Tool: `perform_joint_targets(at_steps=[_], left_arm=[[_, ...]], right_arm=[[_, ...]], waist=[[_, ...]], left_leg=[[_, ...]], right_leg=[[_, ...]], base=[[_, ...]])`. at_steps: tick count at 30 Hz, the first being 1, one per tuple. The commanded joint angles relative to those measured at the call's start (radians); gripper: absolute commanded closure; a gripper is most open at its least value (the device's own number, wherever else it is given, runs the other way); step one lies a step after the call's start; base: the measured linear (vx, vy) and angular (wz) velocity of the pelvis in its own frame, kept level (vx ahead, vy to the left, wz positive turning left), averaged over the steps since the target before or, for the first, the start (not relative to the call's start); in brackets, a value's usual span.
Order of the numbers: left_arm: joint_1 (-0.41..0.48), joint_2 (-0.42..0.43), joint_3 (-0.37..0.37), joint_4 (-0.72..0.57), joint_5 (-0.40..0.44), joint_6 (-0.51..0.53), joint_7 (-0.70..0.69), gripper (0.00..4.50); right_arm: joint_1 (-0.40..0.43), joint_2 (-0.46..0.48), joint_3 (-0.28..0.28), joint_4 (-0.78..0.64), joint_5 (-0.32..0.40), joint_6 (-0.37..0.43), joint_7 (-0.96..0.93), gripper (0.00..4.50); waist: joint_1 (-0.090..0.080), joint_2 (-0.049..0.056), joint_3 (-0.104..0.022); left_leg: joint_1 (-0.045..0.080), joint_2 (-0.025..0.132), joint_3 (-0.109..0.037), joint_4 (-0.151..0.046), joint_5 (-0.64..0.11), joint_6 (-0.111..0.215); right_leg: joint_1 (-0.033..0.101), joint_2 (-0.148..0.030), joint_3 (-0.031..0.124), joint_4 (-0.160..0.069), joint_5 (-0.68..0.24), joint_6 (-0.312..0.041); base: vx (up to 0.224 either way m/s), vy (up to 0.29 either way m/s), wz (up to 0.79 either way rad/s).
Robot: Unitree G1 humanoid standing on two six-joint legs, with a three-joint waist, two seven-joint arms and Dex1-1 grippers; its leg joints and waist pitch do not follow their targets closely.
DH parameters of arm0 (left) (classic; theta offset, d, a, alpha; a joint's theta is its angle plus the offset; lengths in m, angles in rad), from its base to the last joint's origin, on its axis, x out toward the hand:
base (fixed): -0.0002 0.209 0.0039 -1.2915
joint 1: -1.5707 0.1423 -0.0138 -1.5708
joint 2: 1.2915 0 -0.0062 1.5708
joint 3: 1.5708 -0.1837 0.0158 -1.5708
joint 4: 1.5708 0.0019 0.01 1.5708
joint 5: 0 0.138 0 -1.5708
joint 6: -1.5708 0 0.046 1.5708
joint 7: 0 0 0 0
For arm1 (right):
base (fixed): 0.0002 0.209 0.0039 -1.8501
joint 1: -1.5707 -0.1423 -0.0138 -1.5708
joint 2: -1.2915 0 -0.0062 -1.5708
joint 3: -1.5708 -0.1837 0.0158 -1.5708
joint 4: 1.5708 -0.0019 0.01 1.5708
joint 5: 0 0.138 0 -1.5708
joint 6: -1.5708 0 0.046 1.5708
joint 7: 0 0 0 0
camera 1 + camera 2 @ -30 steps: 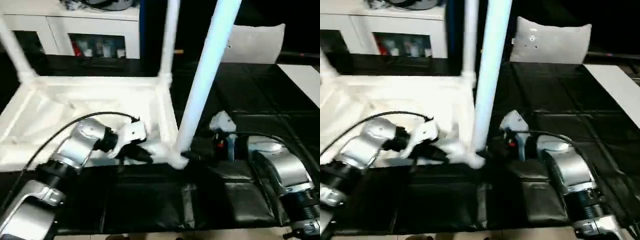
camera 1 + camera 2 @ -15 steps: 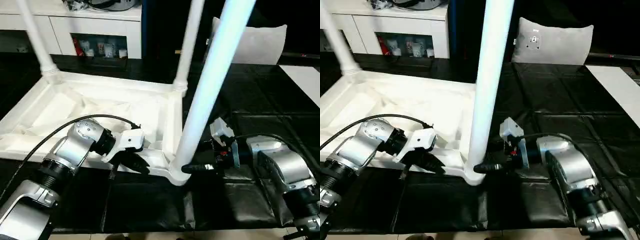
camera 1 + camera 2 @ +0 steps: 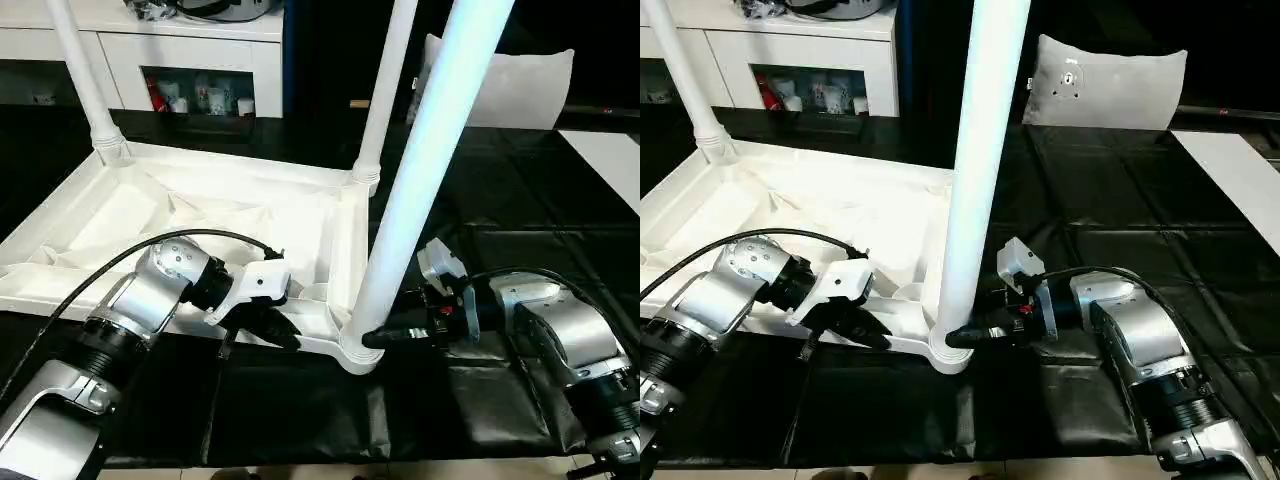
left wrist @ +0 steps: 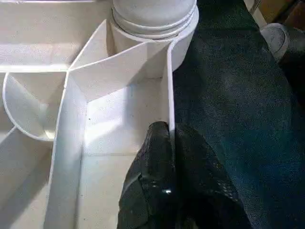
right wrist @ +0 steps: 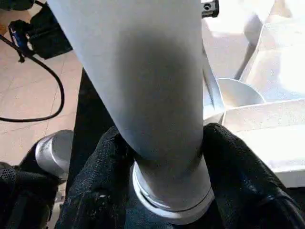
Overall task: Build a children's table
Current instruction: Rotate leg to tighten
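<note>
The tabletop [image 3: 200, 215] lies upside down on the black-covered surface [image 3: 1110, 190], its ribbed underside facing up, so the corner sockets are open to receive legs. Two legs [image 3: 385, 85] stand in the far sockets, and a third leg [image 3: 425, 170] stands in the near corner socket [image 3: 358, 352] between the two arms.

The left hand [image 4: 169, 143] is pinched shut on the tabletop's thin rim just beside that socket, likely to hold the tabletop steady while the leg is worked in.

The right hand [image 5: 162, 157] wraps the bottom of the near leg, one finger on each side, just above the socket collar. That low grip looks meant for turning or pressing the leg home.

A grey pillow-like bag [image 3: 1105, 90] sits well apart at the back.
</note>
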Motion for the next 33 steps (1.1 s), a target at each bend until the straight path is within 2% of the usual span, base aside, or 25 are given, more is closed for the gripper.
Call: perform_joint_targets(at_steps=[1, 4, 5, 8, 9, 10, 11, 12, 13, 15, 16, 17, 18, 19, 21, 22, 26, 27, 30, 33], left_arm=[[-0.004, -0.021, -0.009, -0.056, -0.023, 0.006, -0.012, 4.50], [-0.006, -0.060, 0.021, -0.065, -0.030, 0.121, 0.079, 4.50], [-0.006, -0.060, 0.021, -0.065, -0.030, 0.121, 0.079, 4.50], [-0.015, -0.111, 0.047, -0.071, -0.025, 0.227, 0.185, 4.50], [-0.019, -0.129, 0.056, -0.069, -0.020, 0.254, 0.222, 4.50], [-0.024, -0.152, 0.067, -0.067, -0.012, 0.288, 0.269, 4.50], [-0.024, -0.152, 0.067, -0.067, -0.012, 0.288, 0.269, 4.50], [-0.040, -0.212, 0.091, -0.054, -0.001, 0.356, 0.368, 4.50], [-0.045, -0.229, 0.098, -0.049, 0.003, 0.375, 0.397, 4.50], [-0.064, -0.288, 0.120, -0.028, 0.019, 0.430, 0.503, 4.50], [-0.076, -0.324, 0.136, -0.010, 0.028, 0.450, 0.571, 4.50], [-0.081, -0.337, 0.143, -0.004, 0.030, 0.459, 0.598, 4.50], [-0.090, -0.357, 0.151, 0.011, 0.036, 0.459, 0.638, 4.50], [-0.096, -0.376, 0.159, 0.018, 0.042, 0.466, 0.674, 4.50], [-0.109, -0.408, 0.173, 0.033, 0.054, 0.469, 0.736, 4.50], [-0.113, -0.416, 0.177, 0.037, 0.059, 0.469, 0.753, 4.50], [-0.114, -0.419, 0.177, 0.034, 0.074, 0.467, 0.770, 4.50], [-0.112, -0.419, 0.178, 0.031, 0.073, 0.471, 0.771, 4.50], [-0.105, -0.406, 0.170, 0.024, 0.073, 0.463, 0.757, 4.50], [-0.085, -0.371, 0.152, 0.009, 0.069, 0.428, 0.716, 4.50]], right_arm=[[0.018, 0.005, 0.002, -0.038, 0.035, 0.045, 0.009, 2.52], [0.043, 0.046, -0.027, -0.098, 0.080, 0.136, -0.089, 2.53], [0.043, 0.046, -0.027, -0.098, 0.080, 0.136, -0.089, 2.53], [0.046, 0.129, -0.044, -0.112, 0.039, 0.187, -0.267, 2.53], [0.042, 0.158, -0.053, -0.108, 0.029, 0.200, -0.318, 2.53], [0.038, 0.194, -0.067, -0.103, 0.020, 0.218, -0.378, 2.53], [0.038, 0.194, -0.067, -0.103, 0.020, 0.218, -0.378, 2.53], [0.025, 0.259, -0.072, -0.076, -0.039, 0.229, -0.508, 2.53], [0.021, 0.278, -0.074, -0.067, -0.056, 0.233, -0.546, 2.53], [-0.003, 0.357, -0.101, -0.024, -0.106, 0.255, -0.711, 2.53], [-0.022, 0.408, -0.123, 0.003, -0.129, 0.261, -0.817, 2.54], [-0.028, 0.427, -0.131, 0.011, -0.137, 0.264, -0.859, 2.54], [-0.044, 0.458, -0.146, 0.032, -0.143, 0.264, -0.914, 2.54], [-0.055, 0.485, -0.157, 0.045, -0.147, 0.261, -0.954, 2.54], [-0.072, 0.527, -0.169, 0.066, -0.156, 0.231, -1.010, 2.54], [-0.075, 0.538, -0.172, 0.071, -0.157, 0.212, -1.022, 2.01], [-0.074, 0.557, -0.180, 0.072, -0.175, 0.163, -1.028, 1.81], [-0.072, 0.559, -0.181, 0.070, -0.179, 0.158, -1.029, 1.60], [-0.065, 0.554, -0.180, 0.059, -0.175, 0.151, -1.023, 1.37], [-0.041, 0.525, -0.179, 0.031, -0.168, 0.135, -1.001, 1.02]], waist=[[-0.004, 0.002, -0.066], [-0.002, 0.004, -0.065], [-0.002, 0.004, -0.065], [-0.012, 0.002, -0.057], [-0.016, 0.003, -0.057], [-0.029, 0.000, -0.058], [-0.033, 0.000, -0.059], [-0.037, -0.003, -0.060], [-0.049, 0.002, -0.060], [-0.065, 0.001, -0.061], [-0.074, -0.004, -0.065], [-0.079, -0.002, -0.065], [-0.078, -0.002, -0.066], [-0.079, 0.002, -0.069], [-0.079, 0.001, -0.071], [-0.076, 0.003, -0.072], [-0.069, 0.004, -0.076], [-0.068, 0.004, -0.076], [-0.067, 0.005, -0.074], [-0.065, 0.008, -0.072]], left_leg=[[0.019, 0.054, -0.011, -0.070, -0.199, 0.025], [0.022, 0.053, -0.011, -0.071, -0.206, 0.019], [0.022, 0.053, -0.011, -0.071, -0.206, 0.019], [0.022, 0.048, -0.017, -0.074, -0.265, -0.012], [0.022, 0.047, -0.018, -0.075, -0.270, -0.020], [0.019, 0.044, -0.024, -0.076, -0.276, -0.030], [0.018, 0.043, -0.024, -0.075, -0.279, -0.027], [0.015, 0.042, -0.025, -0.075, -0.279, -0.024], [0.011, 0.043, -0.024, -0.075, -0.268, -0.029], [0.012, 0.038, -0.024, -0.071, -0.272, -0.030], [0.011, 0.035, -0.023, -0.067, -0.266, -0.026], [0.012, 0.033, -0.023, -0.066, -0.257, -0.022], [0.013, 0.033, -0.022, -0.065, -0.250, -0.016], [0.012, 0.035, -0.020, -0.063, -0.231, -0.005], [0.011, 0.035, -0.017, -0.063, -0.214, 0.002], [0.012, 0.036, -0.017, -0.064, -0.201, 0.006], [0.008, 0.039, -0.015, -0.065, -0.146, 0.033], [0.008, 0.039, -0.015, -0.065, -0.142, 0.035], [0.010, 0.039, -0.014, -0.066, -0.158, 0.035], [0.011, 0.040, -0.015, -0.067, -0.182, 0.026]], right_leg=[[0.048, -0.077, 0.046, -0.075, -0.272, -0.213], [0.046, -0.077, 0.047, -0.078, -0.294, -0.208], [0.046, -0.077, 0.047, -0.078, -0.294, -0.208], [0.040, -0.080, 0.044, -0.091, -0.441, -0.168], [0.039, -0.079, 0.043, -0.092, -0.458, -0.162], [0.042, -0.080, 0.039, -0.096, -0.495, -0.139], [0.042, -0.080, 0.038, -0.099, -0.503, -0.132], [0.044, -0.080, 0.038, -0.099, -0.506, -0.126], [0.040, -0.077, 0.039, -0.096, -0.481, -0.134], [0.037, -0.075, 0.039, -0.097, -0.466, -0.145], [0.039, -0.076, 0.039, -0.098, -0.466, -0.146], [0.038, -0.075, 0.039, -0.101, -0.465, -0.147], [0.040, -0.076, 0.040, -0.101, -0.456, -0.146], [0.042, -0.073, 0.043, -0.098, -0.400, -0.159], [0.042, -0.070, 0.044, -0.094, -0.351, -0.171], [0.044, -0.071, 0.044, -0.091, -0.313, -0.184], [0.054, -0.070, 0.045, -0.079, -0.200, -0.201], [0.055, -0.070, 0.045, -0.079, -0.189, -0.205], [0.055, -0.071, 0.045, -0.080, -0.195, -0.214], [0.054, -0.073, 0.046, -0.085, -0.238, -0.201]], base=[[0.000, 0.000, 0.00], [0.000, 0.000, 0.00], [0.000, 0.000, 0.00], [0.000, 0.000, 0.00], [0.000, 0.000, 0.00], [0.000, 0.000, 0.00], [0.000, 0.000, 0.00], [0.000, 0.000, 0.00], [0.000, 0.000, 0.00], [0.000, 0.000, 0.00], [0.000, 0.000, 0.00], [0.000, 0.000, 0.00], [0.000, 0.000, 0.00], [0.000, 0.000, 0.00], [0.000, 0.000, 0.00], [0.000, 0.000, 0.00], [0.000, 0.000, 0.00], [0.000, 0.000, 0.00], [0.000, 0.000, 0.00], [0.000, 0.000, 0.00]])
